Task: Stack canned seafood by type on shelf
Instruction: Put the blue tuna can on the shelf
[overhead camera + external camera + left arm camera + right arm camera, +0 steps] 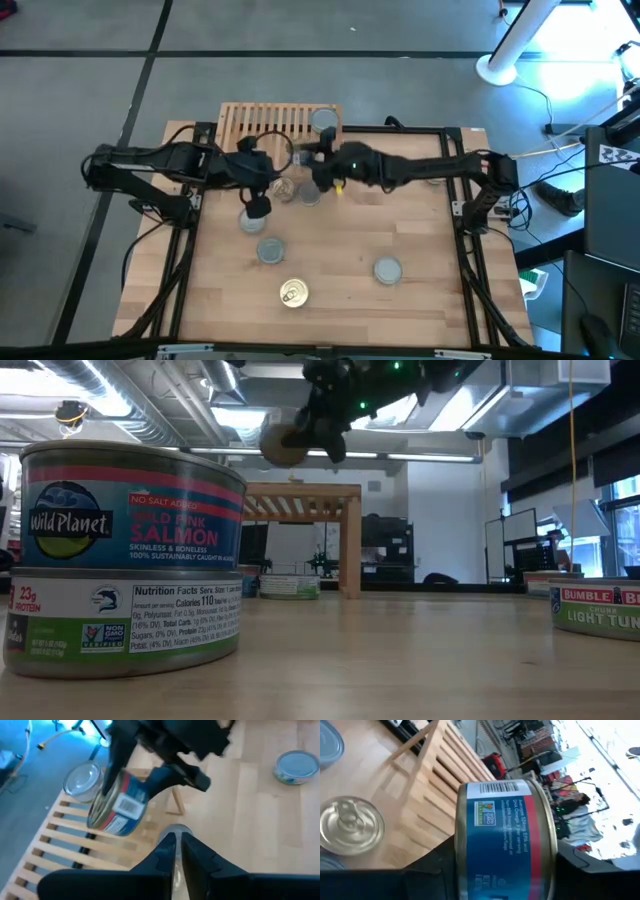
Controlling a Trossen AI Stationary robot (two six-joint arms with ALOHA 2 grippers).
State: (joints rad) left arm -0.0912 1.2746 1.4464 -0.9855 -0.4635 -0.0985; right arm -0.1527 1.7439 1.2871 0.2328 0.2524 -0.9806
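Blue-labelled can [505, 840], clamped on edge by the right gripper [322, 152], hangs upper centre beside the shelf [262, 122]. Left gripper [176, 842] shut, empty. Next: level it onto matching tins.

wooden tabletop [420, 235], white pole base [497, 68]

The high view looks straight down on the whole table [400, 240], the low view sits at tabletop level close behind a salmon can [125, 555], and both wrist views look closely at the slatted shelf [60, 830].
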